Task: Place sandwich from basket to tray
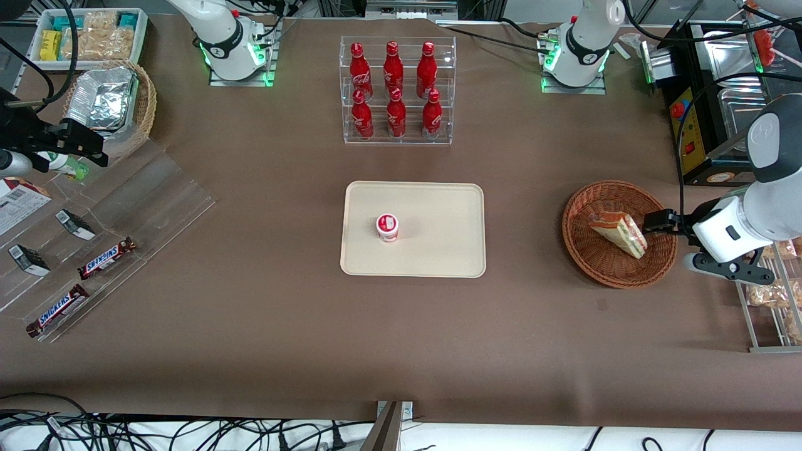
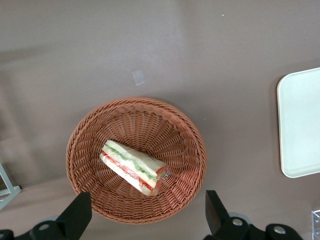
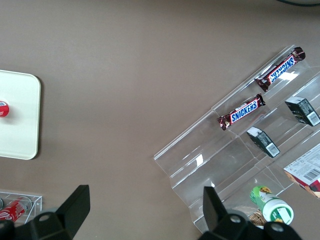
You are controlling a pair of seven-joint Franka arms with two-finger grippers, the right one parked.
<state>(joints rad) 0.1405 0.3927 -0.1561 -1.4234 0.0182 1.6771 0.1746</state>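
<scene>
The sandwich (image 2: 134,166) lies on its side in the basket (image 2: 90,140), its red and green filling edge turned up and its long axis running slantwise across the weave. The end effector (image 2: 147,212) hangs above the basket, over its rim on the working arm's side, fingers (image 2: 80,210) spread wide and holding nothing.

The step in hand looks like the descent to grasp. To do it well, centre over the sandwich first, since the fingers now straddle the basket's rim more than the wedge. Turn the wrist so the fingers close across the short width of the bread, then squeeze gently because the wrap may slip.

The tray (image 1: 438,250) sits on the worktop (image 1: 250,326) well apart from the basket, toward the parked arm's end, with a small cup (image 1: 388,227) standing on it.
</scene>
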